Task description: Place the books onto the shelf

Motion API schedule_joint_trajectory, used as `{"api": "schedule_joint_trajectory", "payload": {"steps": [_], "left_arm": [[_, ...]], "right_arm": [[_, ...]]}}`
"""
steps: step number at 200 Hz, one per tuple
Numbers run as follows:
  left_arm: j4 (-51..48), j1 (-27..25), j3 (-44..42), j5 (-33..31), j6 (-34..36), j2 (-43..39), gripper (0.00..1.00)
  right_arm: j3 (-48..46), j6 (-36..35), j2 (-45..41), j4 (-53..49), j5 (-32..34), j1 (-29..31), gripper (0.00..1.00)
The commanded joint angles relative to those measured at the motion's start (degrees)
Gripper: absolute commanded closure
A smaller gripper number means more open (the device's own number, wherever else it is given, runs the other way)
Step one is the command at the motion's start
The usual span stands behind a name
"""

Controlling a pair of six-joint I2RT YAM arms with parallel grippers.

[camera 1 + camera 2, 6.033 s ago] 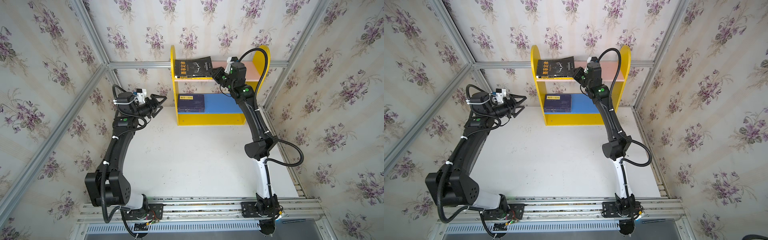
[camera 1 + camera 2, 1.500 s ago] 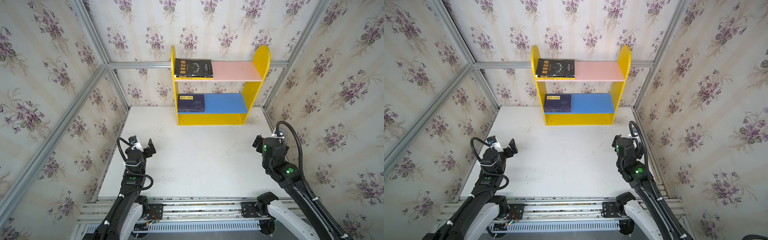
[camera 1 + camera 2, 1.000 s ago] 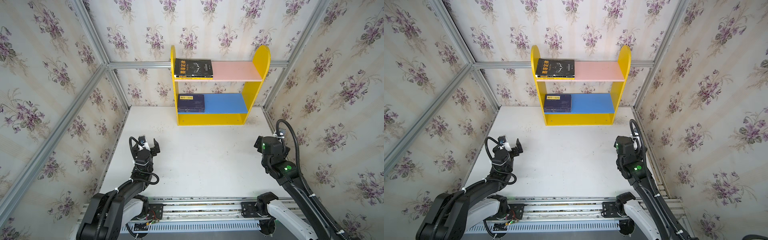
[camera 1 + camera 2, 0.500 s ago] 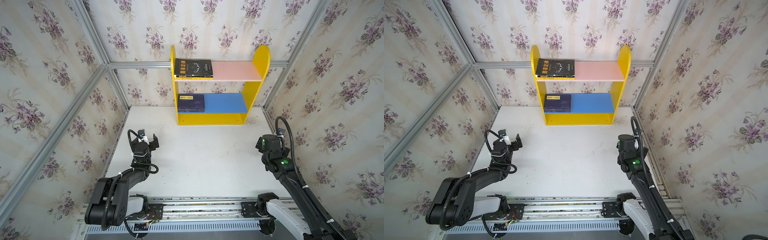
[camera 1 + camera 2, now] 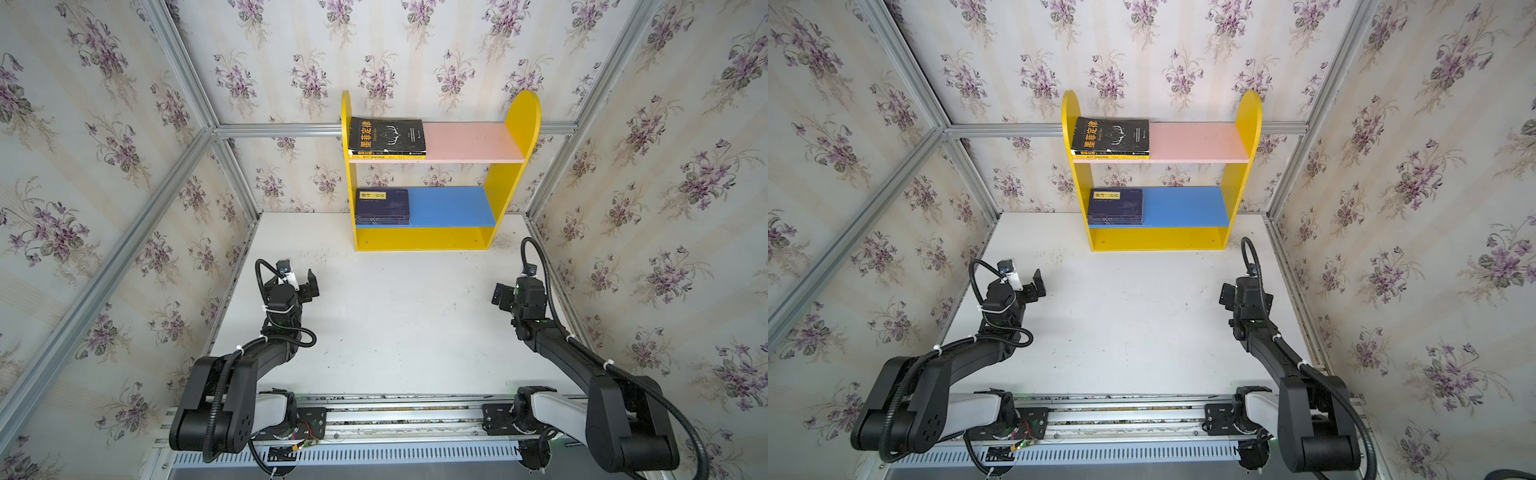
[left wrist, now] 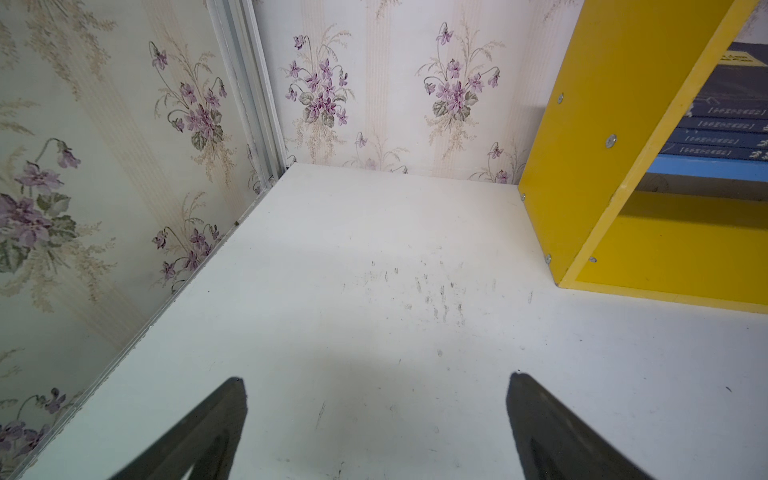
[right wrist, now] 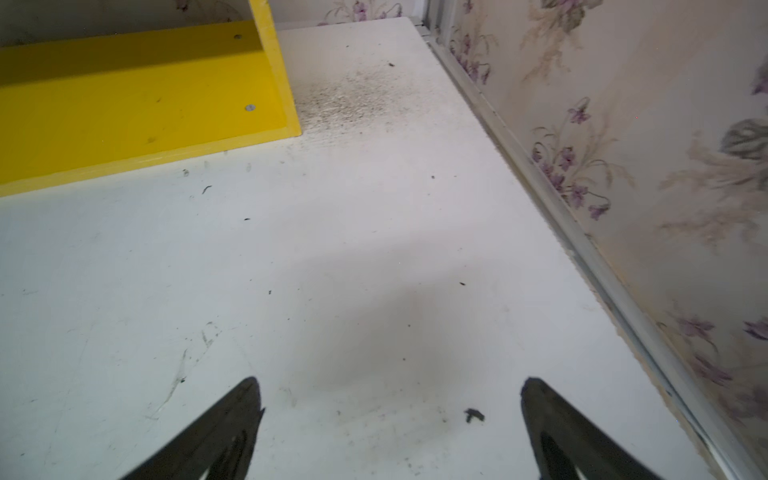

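Both top views: dark paperback books (image 5: 386, 136) stacked on yellow-sided wooden shelf (image 5: 419, 240) at 12 o'clock — seemingly done, so left gripper (image 5: 306, 286) idle, right gripper (image 5: 500, 296) still moving, both released.

A scuffed white table (image 5: 395, 324) lies beneath the left tool (image 6: 376, 377) and right tool (image 7: 390, 380). A black crumb (image 7: 473, 414) sits between the right tool's tips. Flowered wallpaper (image 5: 415, 50) and metal rails (image 5: 282, 130) stand beyond.
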Motion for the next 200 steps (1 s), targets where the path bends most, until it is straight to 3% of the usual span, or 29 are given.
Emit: {"api": "schedule_joint_trajectory", "payload": {"steps": [1, 76, 110, 119, 132, 143, 155, 167, 178, 191, 200], "left_arm": [[0.67, 0.08, 0.08, 0.40, -0.02, -0.28, 0.01], [0.72, -0.05, 0.09, 0.35, 0.07, -0.24, 0.01], [0.72, -0.02, 0.09, 0.35, 0.07, -0.23, 0.01], [0.72, 0.00, 0.09, 0.35, 0.07, -0.21, 0.01], [0.72, -0.02, 0.08, 0.36, 0.07, -0.23, 0.01], [0.73, 0.01, 0.09, 0.35, 0.07, -0.08, 0.01], [0.73, 0.00, 0.11, 0.39, 0.06, -0.14, 0.01], [0.75, 0.00, 0.17, 0.35, 0.09, -0.07, 0.01], [0.65, 0.02, 0.25, 0.35, 0.07, 0.01, 0.01], [0.63, 0.11, 0.44, 0.35, 0.07, 0.20, 0.01], [0.38, 0.10, 0.52, 0.40, 0.09, 0.29, 0.01]], "right_arm": [[-0.25, -3.52, 2.59, 17.34, -5.59, 0.03, 0.00], [-5.23, -5.41, 14.52, 37.40, -7.52, 0.03, 0.00], [-4.76, -6.67, 17.81, 39.42, -11.59, 0.16, 0.00], [-4.55, -7.73, 21.49, 44.33, -12.55, 0.28, 0.00], [-1.74, -8.06, 18.94, 33.66, -12.34, 0.94, 0.00], [-2.98, -8.57, 21.55, 41.36, -12.02, 1.10, 0.00], [-1.53, -7.99, 19.45, 34.19, -11.96, 1.14, 0.00], [-2.32, -8.57, 21.46, 39.93, -11.94, 1.16, 0.00], [-1.31, -8.01, 20.06, 34.56, -12.03, 1.13, 0.00], [-1.87, -8.39, 21.52, 38.86, -11.92, 1.16, 0.00], [-1.26, -8.22, 20.56, 35.22, -12.04, 1.13, 0.00]]}}
